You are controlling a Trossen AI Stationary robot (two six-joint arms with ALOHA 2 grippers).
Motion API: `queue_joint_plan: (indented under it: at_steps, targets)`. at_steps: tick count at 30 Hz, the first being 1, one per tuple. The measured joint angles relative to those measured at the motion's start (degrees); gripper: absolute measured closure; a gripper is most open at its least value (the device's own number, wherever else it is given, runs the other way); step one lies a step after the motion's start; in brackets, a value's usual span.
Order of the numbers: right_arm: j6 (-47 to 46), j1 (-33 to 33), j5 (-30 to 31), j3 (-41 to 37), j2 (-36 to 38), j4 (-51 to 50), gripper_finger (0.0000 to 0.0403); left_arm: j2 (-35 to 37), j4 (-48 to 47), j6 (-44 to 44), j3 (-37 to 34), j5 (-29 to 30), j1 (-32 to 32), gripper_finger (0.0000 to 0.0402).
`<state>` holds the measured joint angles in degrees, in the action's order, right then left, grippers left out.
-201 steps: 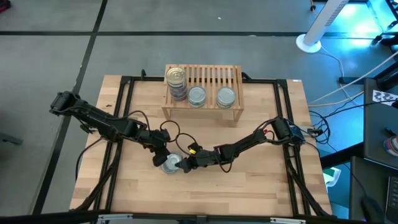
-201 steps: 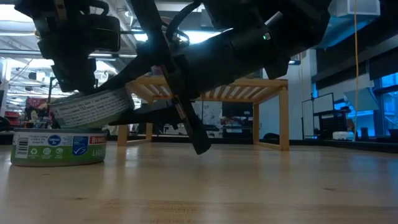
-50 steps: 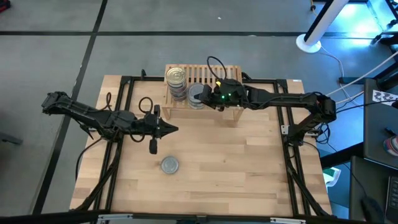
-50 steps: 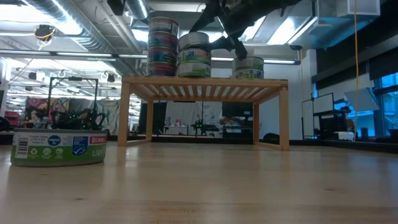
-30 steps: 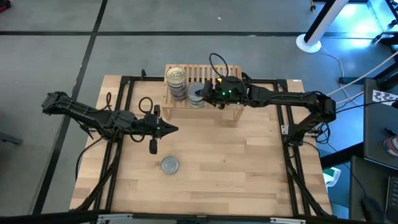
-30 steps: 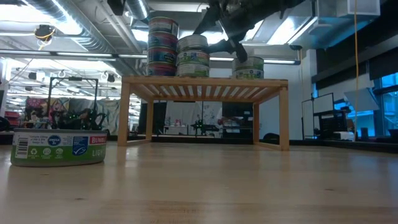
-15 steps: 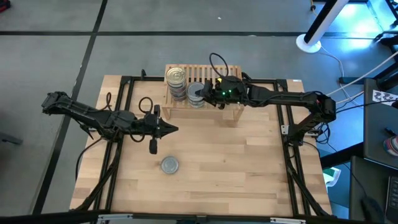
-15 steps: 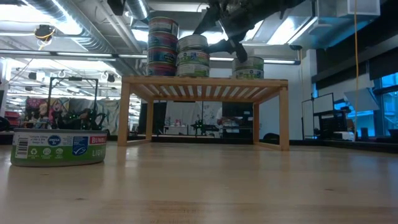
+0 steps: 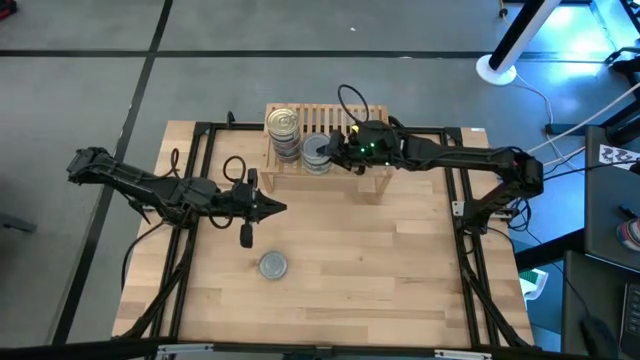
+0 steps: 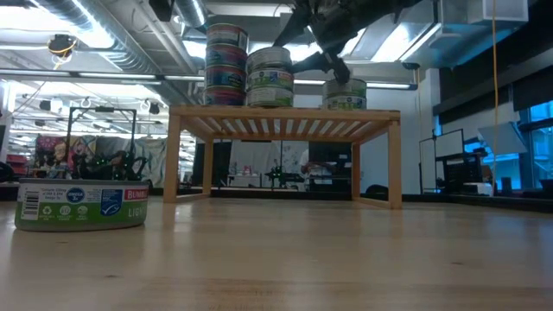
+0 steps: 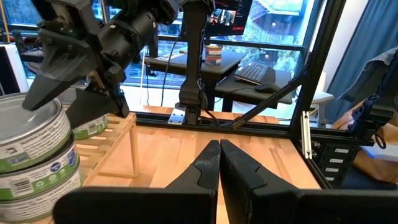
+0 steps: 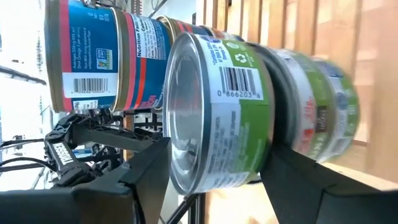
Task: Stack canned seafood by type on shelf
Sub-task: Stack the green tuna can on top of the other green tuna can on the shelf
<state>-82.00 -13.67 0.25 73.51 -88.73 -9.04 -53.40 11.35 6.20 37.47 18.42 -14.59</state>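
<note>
On the slatted shelf (image 9: 372, 118) at the table's far edge: a tall pile of blue-red tins (image 9: 283, 131) at its left end, a three-high pile of green-label tins (image 10: 269, 78) beside it, and two more green tins, stacked, further right, mostly hidden from above by the right arm. Right gripper (image 9: 327, 152) part open at the top tin of the green pile. Left gripper (image 9: 281, 208) clenched on nothing, hanging over bare table (image 9: 400, 270) between the shelf and a lone green-label tin (image 9: 273, 265) near the front, well apart from both.
</note>
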Motion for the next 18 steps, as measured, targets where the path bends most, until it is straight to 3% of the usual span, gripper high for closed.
queue_joint_plan:
  at_steps: [6, 18]
  targets:
    - [1.57, 0.02, 3.88, -0.02, 2.12, -4.34, 0.0166, 0.01, 0.02, 0.38, 0.02, 0.01, 0.0, 0.0394]
    - [1.75, 0.03, 4.13, -0.02, 2.37, -4.78, 0.0166, 0.01, 0.02, 1.09, 0.04, 0.0, 0.0, 0.0394]
